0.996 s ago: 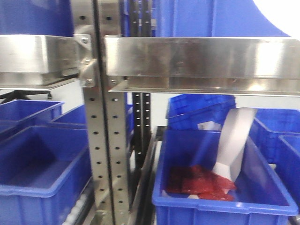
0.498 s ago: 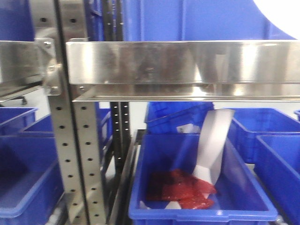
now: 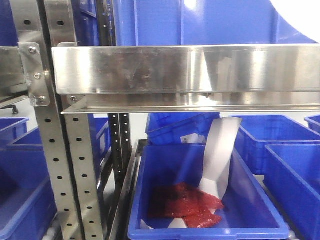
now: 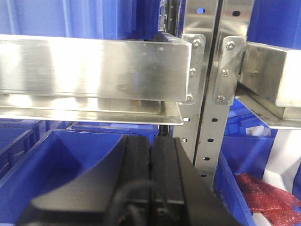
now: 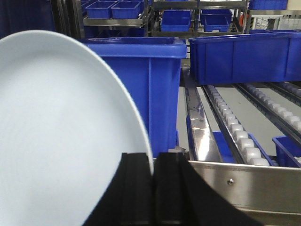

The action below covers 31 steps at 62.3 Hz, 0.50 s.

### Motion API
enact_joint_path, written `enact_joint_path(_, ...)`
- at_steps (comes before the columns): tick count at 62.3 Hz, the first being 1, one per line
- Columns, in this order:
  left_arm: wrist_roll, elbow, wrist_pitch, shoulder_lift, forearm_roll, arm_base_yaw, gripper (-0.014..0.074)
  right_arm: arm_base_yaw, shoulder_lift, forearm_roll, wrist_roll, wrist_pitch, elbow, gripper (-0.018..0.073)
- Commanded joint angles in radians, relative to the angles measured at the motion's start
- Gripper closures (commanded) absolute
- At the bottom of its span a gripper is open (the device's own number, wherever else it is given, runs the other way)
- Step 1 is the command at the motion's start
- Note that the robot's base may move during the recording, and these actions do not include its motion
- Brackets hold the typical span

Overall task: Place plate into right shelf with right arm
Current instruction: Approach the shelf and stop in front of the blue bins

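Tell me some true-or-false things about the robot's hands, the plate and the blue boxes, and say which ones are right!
1. The right gripper pinches a round white plate by its rim. True.
2. The plate lies flat on the white rollers. False: it is in the gripper, off the rollers.
3. The left gripper carries a red cup. False: its fingers are shut together with nothing between them.
4. Red packets lie inside a blue plastic bin. True.
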Motion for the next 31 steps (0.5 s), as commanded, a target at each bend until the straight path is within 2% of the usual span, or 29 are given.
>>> enact_joint_path(1,-0.007,0.010,-0.090,-0.010,-0.008,-0.002,0.0724,-0.006,0.008,-0.013,-0.003,-0.112,-0.032,0.0510)
enact_joint_path(21,-0.007,0.010,-0.090,-0.010,-0.008,-0.002,0.0724,-0.006,0.008,-0.010,-0.001,-0.140,-0.032,0.0510)
enact_joint_path(31,-0.007,0.010,-0.090,-0.010,-0.008,-0.002,0.0724,-0.006,0.015,0.037,0.000,-0.158,-0.049,0.0510)
